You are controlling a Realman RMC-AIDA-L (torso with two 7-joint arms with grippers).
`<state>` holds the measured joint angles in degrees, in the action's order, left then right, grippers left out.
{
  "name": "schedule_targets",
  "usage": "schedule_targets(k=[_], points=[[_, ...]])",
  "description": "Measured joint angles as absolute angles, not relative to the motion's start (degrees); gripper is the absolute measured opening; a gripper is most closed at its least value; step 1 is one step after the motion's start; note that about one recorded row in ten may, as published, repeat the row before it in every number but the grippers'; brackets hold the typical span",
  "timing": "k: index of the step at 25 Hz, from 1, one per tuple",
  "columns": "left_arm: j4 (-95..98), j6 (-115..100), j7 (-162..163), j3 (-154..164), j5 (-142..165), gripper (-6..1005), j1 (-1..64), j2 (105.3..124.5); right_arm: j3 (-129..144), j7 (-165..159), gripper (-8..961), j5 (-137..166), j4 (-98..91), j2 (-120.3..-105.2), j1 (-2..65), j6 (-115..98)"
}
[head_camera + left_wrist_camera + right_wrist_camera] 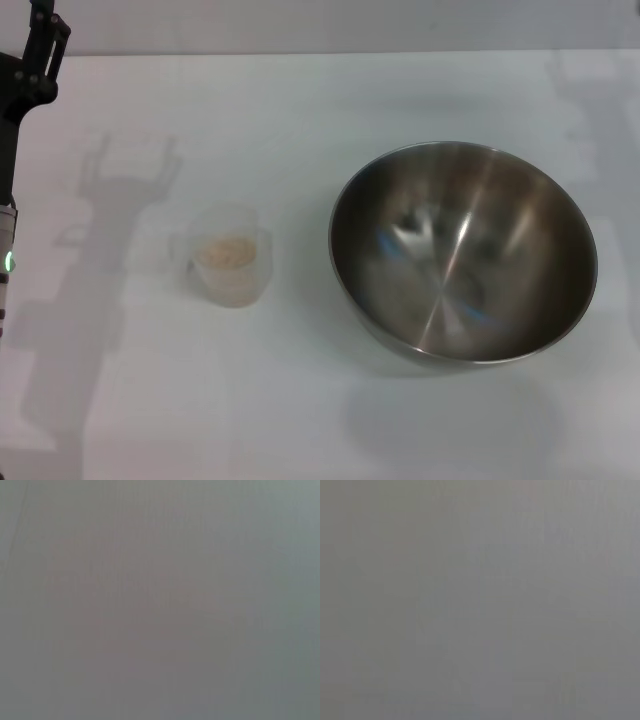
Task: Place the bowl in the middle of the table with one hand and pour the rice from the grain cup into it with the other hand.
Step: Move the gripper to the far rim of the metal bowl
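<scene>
Bowl [463,252] sits right of grain cup [231,256], well apart.

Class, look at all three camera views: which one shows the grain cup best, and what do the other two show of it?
The head view. There the grain cup stands whole on the table, left of the bowl, with rice visible inside. The left and right wrist views show only a blank grey surface, nothing of the cup.

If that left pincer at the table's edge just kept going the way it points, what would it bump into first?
Probably nothing but the bare table. The left pincer sits at the far left edge, apart from the grain cup and the bowl; its exact heading is unclear.
</scene>
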<state>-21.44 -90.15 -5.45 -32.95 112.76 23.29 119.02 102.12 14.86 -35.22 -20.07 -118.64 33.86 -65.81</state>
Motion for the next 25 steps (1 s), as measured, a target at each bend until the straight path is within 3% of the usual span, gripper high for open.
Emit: schedule_targets(k=[8, 15, 25], points=[[-21.44, -90.08, -5.45, -33.08, 112.76, 827, 23.36, 118.92, 98.89, 14.54, 757, -34.91, -37.71, -118.31, 30.43, -41.27], [-20.8, -90.04, -5.46, -33.7, 112.77, 827, 23.38, 118.97, 91.68, 14.84, 756, -31.95, -62.65, -118.96, 24.58, -3.1], [-20.55, -89.99, -5.45, -34.84, 112.75, 827, 23.46, 118.91, 78.44, 17.2, 754, -32.01, -84.41, -118.69, 25.71, 47.4]])
